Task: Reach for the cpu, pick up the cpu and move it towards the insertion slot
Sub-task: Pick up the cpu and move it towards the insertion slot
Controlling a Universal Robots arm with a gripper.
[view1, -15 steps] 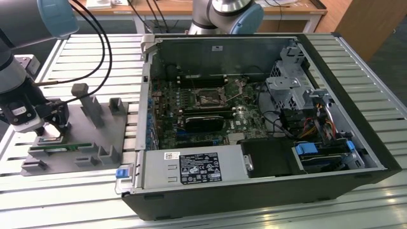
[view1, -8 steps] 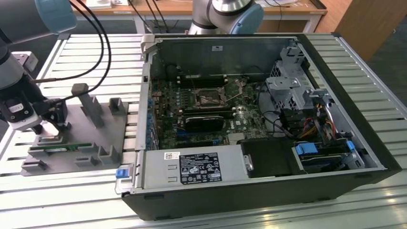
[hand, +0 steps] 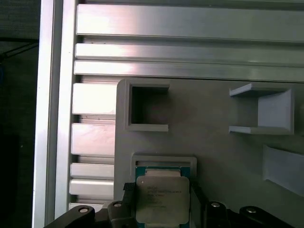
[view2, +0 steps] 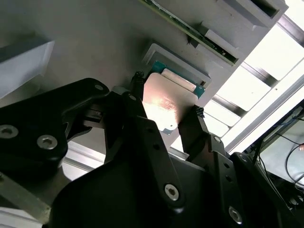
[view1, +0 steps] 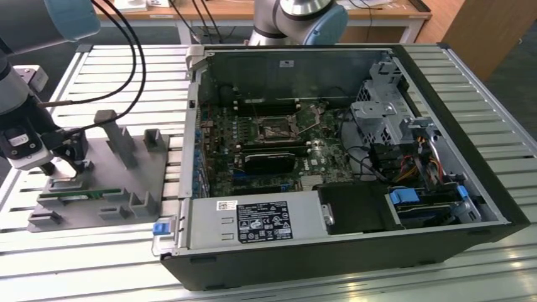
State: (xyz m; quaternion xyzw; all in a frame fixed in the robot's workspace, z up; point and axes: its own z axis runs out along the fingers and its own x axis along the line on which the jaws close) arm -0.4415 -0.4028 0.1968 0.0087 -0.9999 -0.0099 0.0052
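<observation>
The cpu [hand: 161, 199], a small square chip with a shiny metal top [view2: 164, 107], lies at a raised pocket of the grey moulded tray [view1: 126, 182] at the exterior view's left. My gripper [view1: 63, 170] hangs right over it. In both wrist views its black fingers [view2: 137, 83] press against two opposite edges of the chip, so the gripper [hand: 160, 190] is shut on it. Whether the chip has left the pocket, I cannot tell. The insertion slot [view1: 275, 131], a square socket with a silvery frame, sits on the motherboard inside the open computer case, far off to the exterior view's right.
A green memory stick [view1: 71, 195] lies in the tray just in front of the gripper. Upright grey posts [view1: 117, 141] rise from the tray between gripper and case. The case wall [view1: 195, 126] and a power supply box [view1: 256, 221] border the motherboard. Cables trail from the arm.
</observation>
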